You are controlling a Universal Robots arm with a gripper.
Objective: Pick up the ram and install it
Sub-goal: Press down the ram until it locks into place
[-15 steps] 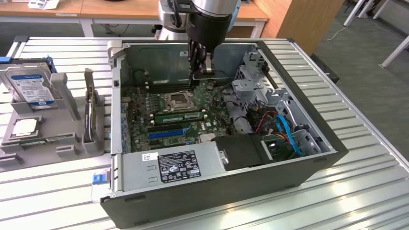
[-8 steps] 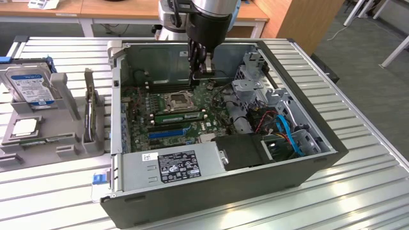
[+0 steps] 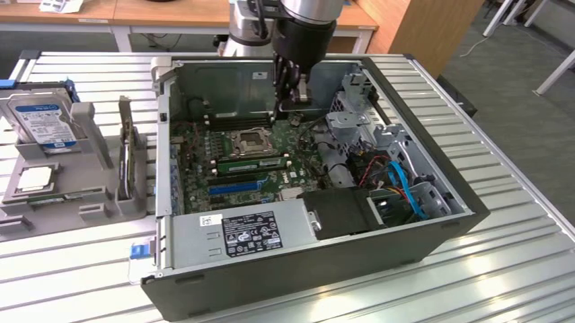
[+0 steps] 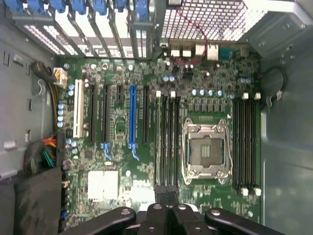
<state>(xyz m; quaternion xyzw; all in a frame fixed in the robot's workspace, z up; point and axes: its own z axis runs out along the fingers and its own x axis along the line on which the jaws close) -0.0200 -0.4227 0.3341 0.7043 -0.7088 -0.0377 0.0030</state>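
Closed claw (image 3: 294, 102) near ram (image 3: 252, 162) on motherboard (image 4: 117, 147)

Clear room lies above the motherboard (image 3: 193, 149) around the processor socket (image 3: 249, 141); beyond the socket hangs the gripper (image 3: 292, 106), on its near side the power supply (image 3: 238, 232), to the exterior view's right a drive cage (image 3: 359, 124) and cables (image 3: 400, 182) (red and blue).
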